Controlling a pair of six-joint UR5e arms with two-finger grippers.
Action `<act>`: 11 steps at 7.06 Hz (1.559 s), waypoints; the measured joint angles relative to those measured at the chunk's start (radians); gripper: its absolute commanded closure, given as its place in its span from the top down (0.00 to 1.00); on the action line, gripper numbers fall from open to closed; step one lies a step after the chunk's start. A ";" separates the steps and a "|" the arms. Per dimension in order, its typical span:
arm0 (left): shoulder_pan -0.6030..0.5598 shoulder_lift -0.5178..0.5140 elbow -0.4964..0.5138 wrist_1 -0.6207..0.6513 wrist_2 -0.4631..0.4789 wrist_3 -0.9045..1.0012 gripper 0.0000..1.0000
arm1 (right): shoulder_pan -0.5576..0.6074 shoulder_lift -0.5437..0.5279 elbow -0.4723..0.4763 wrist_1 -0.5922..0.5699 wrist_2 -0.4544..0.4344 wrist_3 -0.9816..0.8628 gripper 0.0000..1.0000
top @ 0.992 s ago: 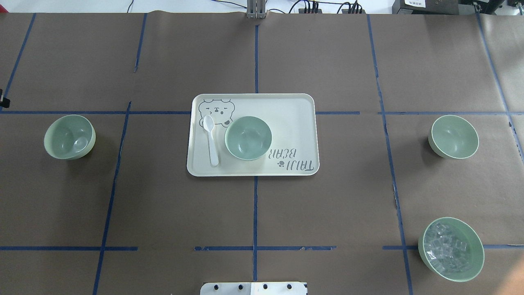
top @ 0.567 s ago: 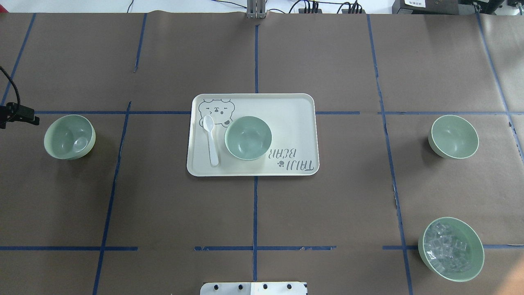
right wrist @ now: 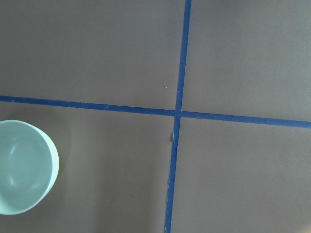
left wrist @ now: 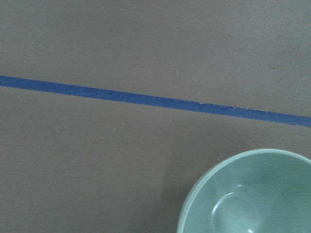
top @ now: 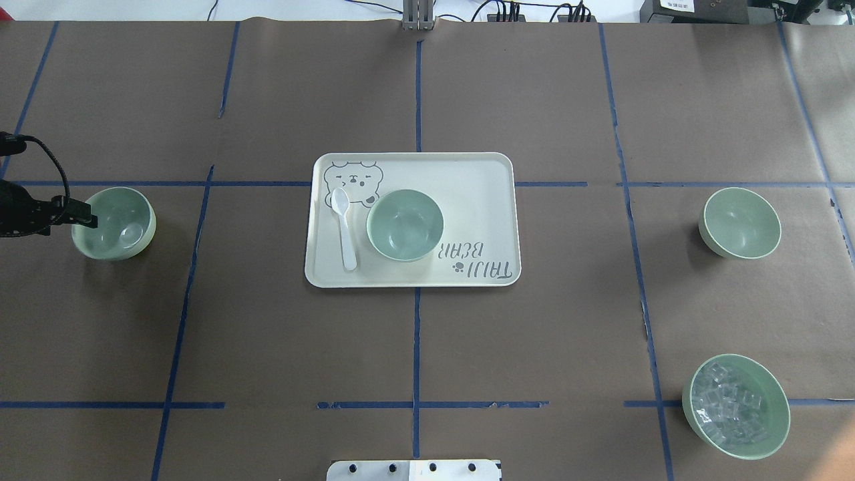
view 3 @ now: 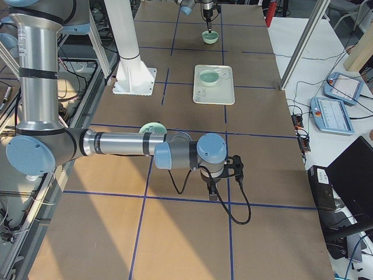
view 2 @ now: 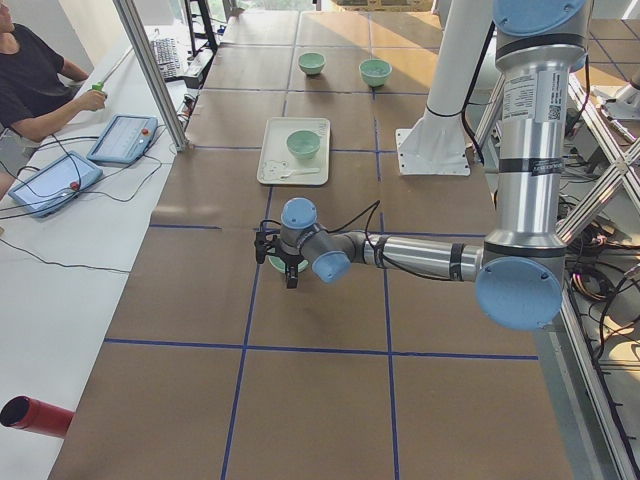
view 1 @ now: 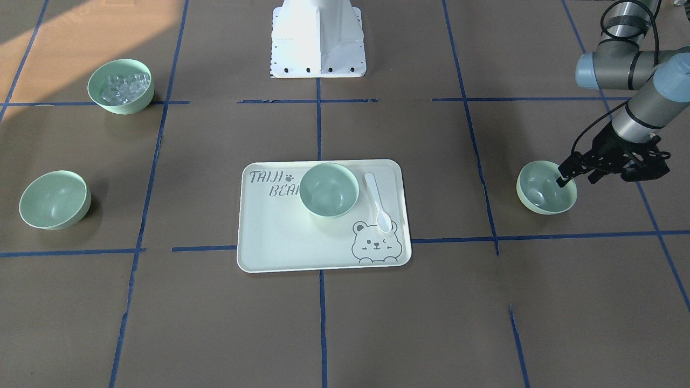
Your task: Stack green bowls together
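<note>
Three pale green bowls stand apart. One is at the table's left, one stands on the cream tray, and one is at the right. My left gripper hangs at the outer rim of the left bowl. In the front view my left gripper looks open, with one finger over the rim. The left wrist view shows that bowl but no fingers. My right gripper shows only in the right side view, so I cannot tell its state. The right wrist view shows an empty bowl.
A green bowl of clear cubes stands at the near right. A white spoon lies on the tray beside the centre bowl. A white post's foot plate is at the near edge. Blue tape lines cross the brown table.
My left gripper has come in from the table's left edge and now reaches the left bowl's outer rim. The bowls, tray and spoon have not moved.
</note>
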 measured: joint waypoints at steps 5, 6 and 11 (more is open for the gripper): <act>0.022 -0.004 0.017 -0.013 0.019 -0.006 0.00 | -0.011 0.000 -0.002 0.009 0.012 0.003 1.00; 0.025 -0.008 0.013 -0.014 0.015 -0.007 0.00 | -0.014 0.001 -0.003 0.008 0.013 0.010 1.00; -0.034 -0.036 -0.161 0.207 -0.140 -0.008 0.00 | -0.122 0.033 -0.007 0.091 0.033 0.273 1.00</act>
